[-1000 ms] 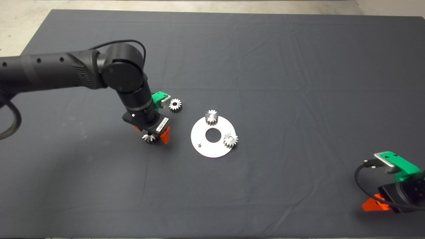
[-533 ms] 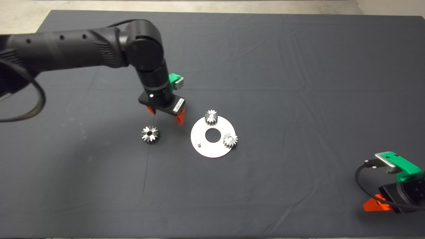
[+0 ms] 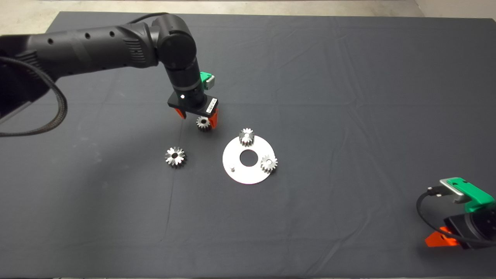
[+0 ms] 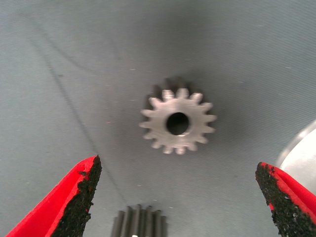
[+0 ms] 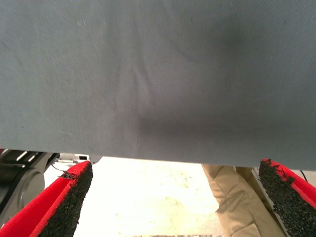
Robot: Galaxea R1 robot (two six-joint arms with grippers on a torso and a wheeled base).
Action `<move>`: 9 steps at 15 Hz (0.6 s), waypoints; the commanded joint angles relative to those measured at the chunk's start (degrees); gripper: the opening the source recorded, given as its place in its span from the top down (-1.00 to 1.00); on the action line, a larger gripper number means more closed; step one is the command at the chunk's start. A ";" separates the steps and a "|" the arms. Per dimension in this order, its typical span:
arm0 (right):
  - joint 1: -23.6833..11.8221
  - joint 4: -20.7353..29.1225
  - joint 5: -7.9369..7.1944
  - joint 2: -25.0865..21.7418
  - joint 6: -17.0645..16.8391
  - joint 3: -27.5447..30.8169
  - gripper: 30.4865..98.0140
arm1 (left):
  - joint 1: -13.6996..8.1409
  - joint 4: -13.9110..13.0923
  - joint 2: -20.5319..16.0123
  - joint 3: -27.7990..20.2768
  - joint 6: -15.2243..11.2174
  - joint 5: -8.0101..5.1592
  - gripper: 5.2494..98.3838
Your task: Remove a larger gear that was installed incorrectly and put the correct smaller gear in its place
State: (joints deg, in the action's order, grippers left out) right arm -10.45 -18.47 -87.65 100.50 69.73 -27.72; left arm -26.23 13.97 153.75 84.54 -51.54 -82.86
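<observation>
The larger gear (image 3: 175,156), shiny with long pointed teeth, lies flat on the mat left of the round silver plate (image 3: 248,173). The smaller gear (image 3: 203,123) lies loose on the mat beyond it. My left gripper (image 3: 197,115) is open and hangs right over this smaller gear, a finger on either side. In the left wrist view the smaller gear (image 4: 177,122) sits between the spread fingers (image 4: 74,202), untouched. Two like gears (image 3: 246,136) (image 3: 268,163) stand on the plate; a bare pin (image 3: 231,168) stands at the plate's left. My right gripper (image 3: 440,239) is parked at the lower right, open.
The plate has a round centre hole (image 3: 248,158). The right wrist view shows the mat's edge, pale floor and a person's leg (image 5: 237,197) beyond it. The dark mat (image 3: 348,97) spreads wide to the right and front.
My left gripper let go of the larger gear, left it on the mat, and moved away and rightward to hang over the loose smaller gear. The right arm stayed parked.
</observation>
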 commanded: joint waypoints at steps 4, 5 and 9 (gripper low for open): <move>-0.54 -1.66 -4.46 -0.16 0.32 0.58 -0.73 | -0.49 1.67 0.37 1.35 0.65 1.21 -0.58; -0.63 -1.57 -4.46 -0.16 0.41 0.60 -0.73 | -0.32 1.67 0.37 1.85 0.93 1.30 -0.58; -0.63 -1.57 -4.46 -0.52 0.57 0.84 -0.73 | 1.63 2.56 0.72 2.82 1.80 1.92 -0.58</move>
State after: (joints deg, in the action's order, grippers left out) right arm -10.47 -18.48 -87.70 100.49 69.75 -27.70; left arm -25.04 15.41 154.25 87.15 -50.21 -81.26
